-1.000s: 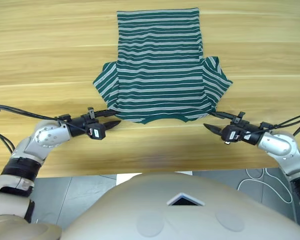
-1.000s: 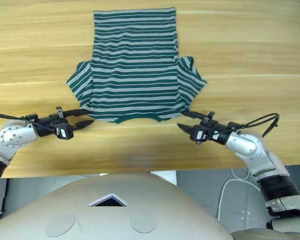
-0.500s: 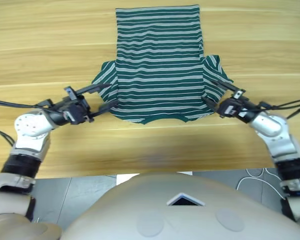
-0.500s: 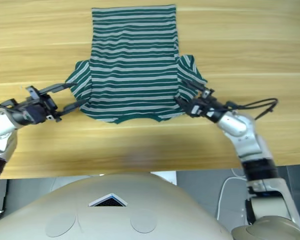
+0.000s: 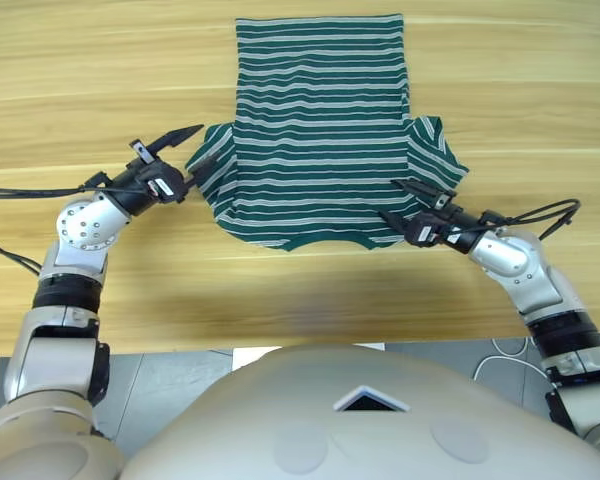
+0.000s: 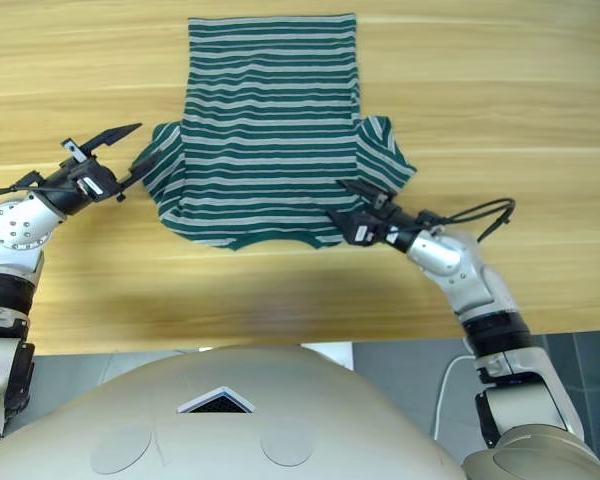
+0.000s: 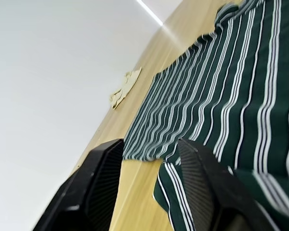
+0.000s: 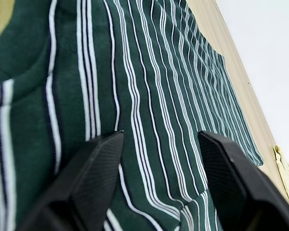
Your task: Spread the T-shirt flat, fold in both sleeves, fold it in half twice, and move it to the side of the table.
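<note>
Seemingly, T-shirt (image 5: 320,120) edges lie between both parted jaws.

The table (image 5: 80,60) runs past the eye views on its far, left and right sides, so its corners are cut off. The right gripper (image 5: 387,197) covers a patch of the T-shirt (image 5: 320,110) near the right sleeve, and the left gripper (image 5: 207,143) overlaps the left sleeve; whether either touches cloth cannot be told. At the table's far edge, a pale crumpled scrap (image 7: 124,89) is too small to identify.
</note>
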